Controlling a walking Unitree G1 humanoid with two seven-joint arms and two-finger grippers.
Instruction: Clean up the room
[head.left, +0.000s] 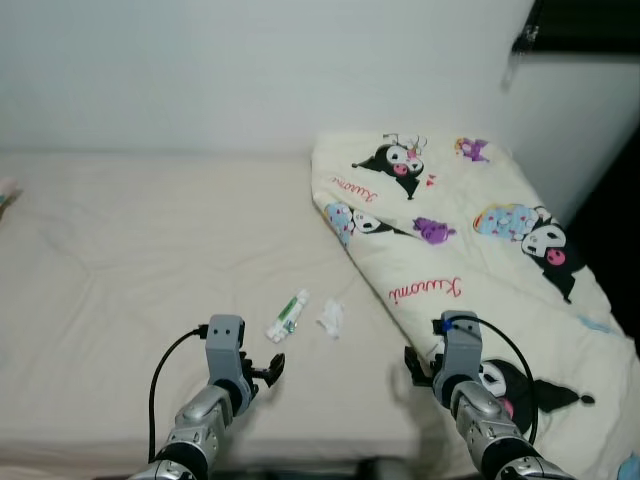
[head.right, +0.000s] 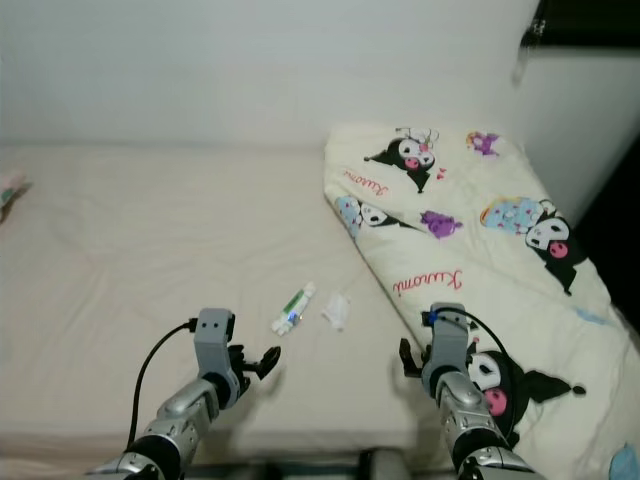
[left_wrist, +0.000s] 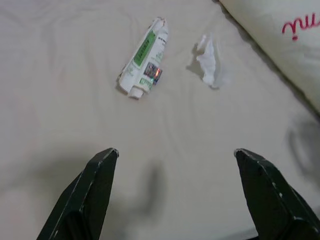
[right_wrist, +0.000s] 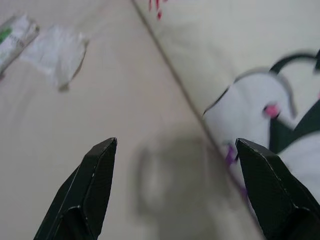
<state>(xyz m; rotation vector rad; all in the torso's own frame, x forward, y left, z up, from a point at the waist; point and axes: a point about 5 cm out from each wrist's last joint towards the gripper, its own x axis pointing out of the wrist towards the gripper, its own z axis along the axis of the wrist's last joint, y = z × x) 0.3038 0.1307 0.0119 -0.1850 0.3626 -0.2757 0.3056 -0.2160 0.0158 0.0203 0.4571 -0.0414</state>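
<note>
- Wide bed with a plain beige sheet (head.left: 130, 260), smooth with light wrinkles, runs up to a bare white wall (head.left: 250, 70) on the far side.
- Cream quilted blanket with black-and-white cartoon characters and red script (head.left: 470, 260) lies folded on the right of the bed, from far to near.
- Crumpled white-and-green wrapper tube (head.left: 288, 315) lies on the sheet mid-bed, just left of a small crumpled white tissue (head.left: 331, 318); the two are near each other, not touching.
- Left gripper (head.left: 262, 372) hovers over the sheet near of the wrapper, fingers (left_wrist: 95, 185) spread wide, holding nothing.
- Right gripper (head.left: 412, 366) sits at the blanket's near left edge, fingers (right_wrist: 95, 180) spread wide, empty.
</note>
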